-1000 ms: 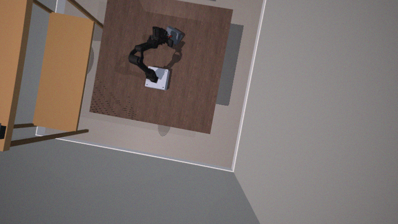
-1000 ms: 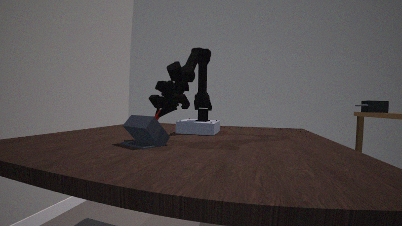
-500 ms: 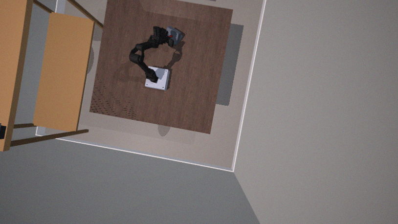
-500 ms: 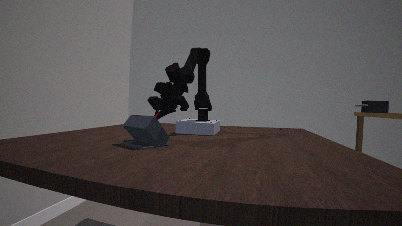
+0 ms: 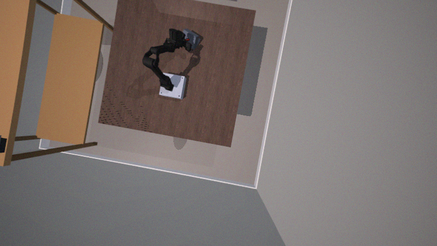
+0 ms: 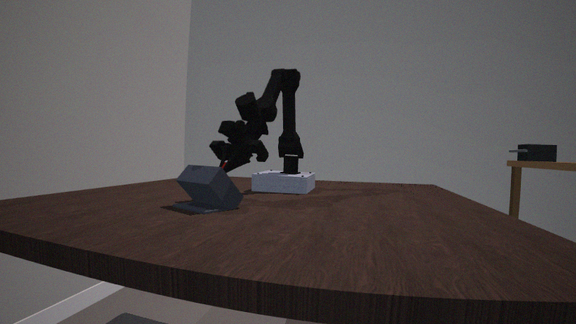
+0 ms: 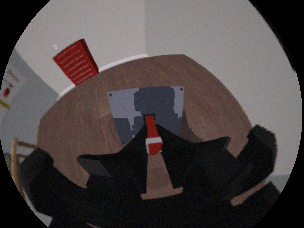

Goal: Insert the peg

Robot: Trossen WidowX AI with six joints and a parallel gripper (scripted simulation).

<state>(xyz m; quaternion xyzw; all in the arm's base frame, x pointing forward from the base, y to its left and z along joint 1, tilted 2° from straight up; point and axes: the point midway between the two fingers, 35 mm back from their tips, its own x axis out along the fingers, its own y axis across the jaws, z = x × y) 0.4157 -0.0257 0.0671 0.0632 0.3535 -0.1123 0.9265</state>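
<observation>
The gripper pinches the red peg just above the sloped panel; the peg's tip seems to meet the panel's face; the white base plate sits behind the panel.

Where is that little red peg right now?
The peg is gripped in the gripper, its far end at the sloped panel in the wrist view. From outside, only a red sliver shows just above the panel's top, left of the white base.

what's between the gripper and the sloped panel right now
Only the red peg: the gripper is shut on it, and it bridges the short gap to the panel. The wrist view shows it best; the exterior view shows a red sliver.
</observation>
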